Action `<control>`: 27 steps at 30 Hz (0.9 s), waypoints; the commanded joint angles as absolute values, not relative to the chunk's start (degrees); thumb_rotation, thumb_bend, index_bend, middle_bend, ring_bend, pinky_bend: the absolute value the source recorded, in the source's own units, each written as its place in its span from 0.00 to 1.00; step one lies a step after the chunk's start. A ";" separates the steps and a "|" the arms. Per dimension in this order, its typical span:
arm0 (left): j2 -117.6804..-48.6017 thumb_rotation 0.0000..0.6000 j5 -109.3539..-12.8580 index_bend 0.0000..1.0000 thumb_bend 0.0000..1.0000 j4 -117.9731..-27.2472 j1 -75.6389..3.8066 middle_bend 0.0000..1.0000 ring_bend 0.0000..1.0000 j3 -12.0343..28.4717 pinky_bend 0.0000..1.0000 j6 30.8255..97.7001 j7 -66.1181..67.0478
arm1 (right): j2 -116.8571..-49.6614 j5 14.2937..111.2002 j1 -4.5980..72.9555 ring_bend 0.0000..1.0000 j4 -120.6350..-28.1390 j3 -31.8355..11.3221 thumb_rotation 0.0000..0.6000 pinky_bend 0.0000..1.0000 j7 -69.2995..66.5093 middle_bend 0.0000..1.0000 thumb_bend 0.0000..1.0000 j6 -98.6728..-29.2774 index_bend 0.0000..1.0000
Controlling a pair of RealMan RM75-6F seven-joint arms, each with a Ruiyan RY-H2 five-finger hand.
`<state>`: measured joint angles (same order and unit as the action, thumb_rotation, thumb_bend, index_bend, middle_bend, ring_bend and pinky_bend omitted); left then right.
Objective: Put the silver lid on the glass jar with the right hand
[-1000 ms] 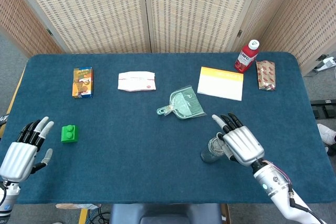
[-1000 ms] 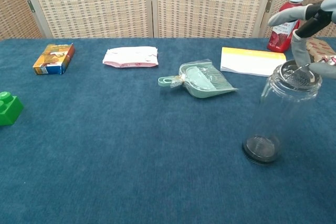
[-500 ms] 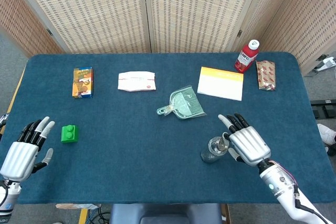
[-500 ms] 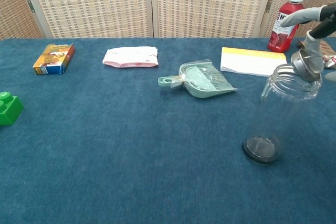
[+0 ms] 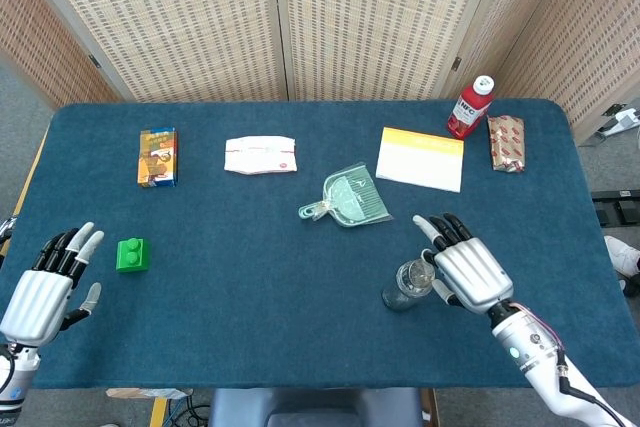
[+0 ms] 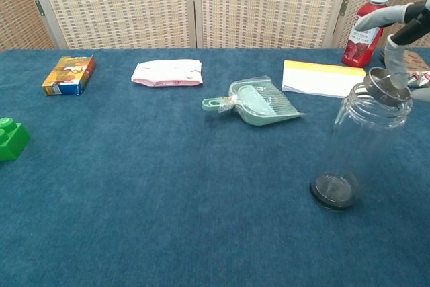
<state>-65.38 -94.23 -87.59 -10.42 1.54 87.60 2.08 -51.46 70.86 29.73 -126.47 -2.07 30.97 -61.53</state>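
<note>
The clear glass jar stands upright near the table's front right, also seen from above as the jar. The silver lid lies slanted across its mouth, left edge raised and right edge low. My right hand is just right of the jar. Its thumb touches the lid's low right edge while the other fingers spread above. My left hand hovers at the front left with its fingers apart, holding nothing, and only the head view shows it.
A green dustpan lies behind and to the left of the jar. A yellow-white booklet, red bottle and brown packet sit at the back right. A green brick, orange box and white-pink pack occupy the left.
The lid was over the jar mouth, then tipped up steeply at the right rim, and now lies lower, slanted across the mouth. The right hand shifted slightly right. The left hand stayed still.
</note>
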 commanded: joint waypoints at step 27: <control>-65.30 1.00 -93.55 0.00 0.42 -87.30 -10.53 0.00 0.00 1.87 0.07 87.26 1.71 | -49.58 72.22 30.35 0.00 -127.26 -2.58 1.00 0.00 26.82 0.00 0.32 -60.17 0.41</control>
